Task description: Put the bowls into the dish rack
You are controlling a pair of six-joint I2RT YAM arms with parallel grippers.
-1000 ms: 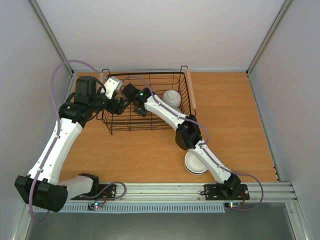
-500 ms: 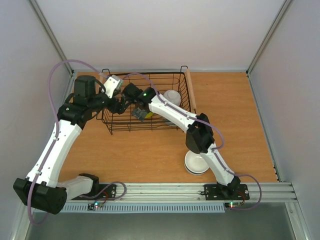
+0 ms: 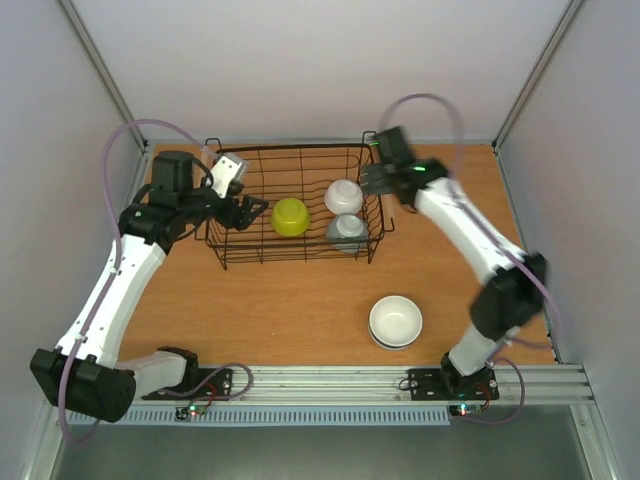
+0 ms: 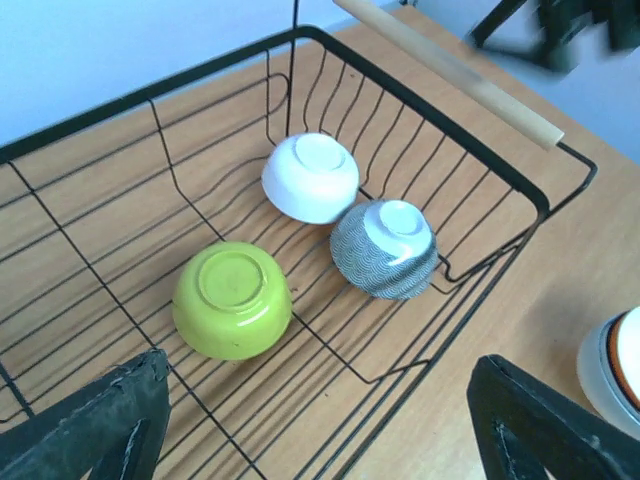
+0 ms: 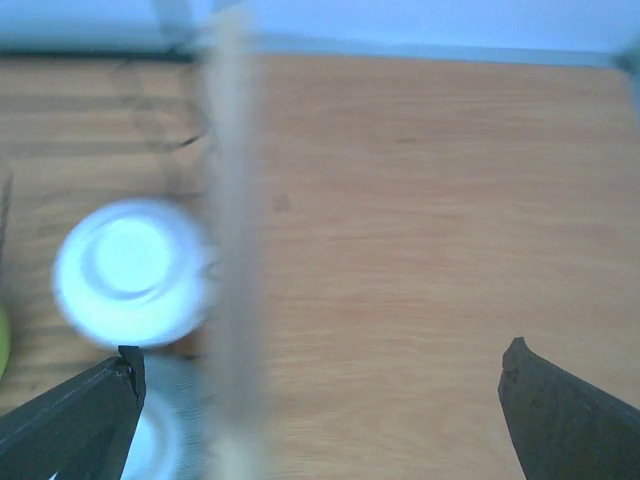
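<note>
The dish rack stands at the back of the table and holds three upturned bowls: a yellow-green bowl, a white bowl and a white bowl with blue pattern. A stack of bowls, white on top, sits on the table in front of the rack. My left gripper hangs open and empty over the rack's left end. My right gripper is open and empty above the rack's right wooden handle.
The rack's right handle runs along its far side in the left wrist view. The bowl stack shows an orange rim there. White walls enclose the table on three sides. Bare wood lies to the right of the rack.
My right arm has swung out of the rack to its right side, now over the handle. The yellow-green and patterned bowls now show in the rack. The left arm has hardly moved.
</note>
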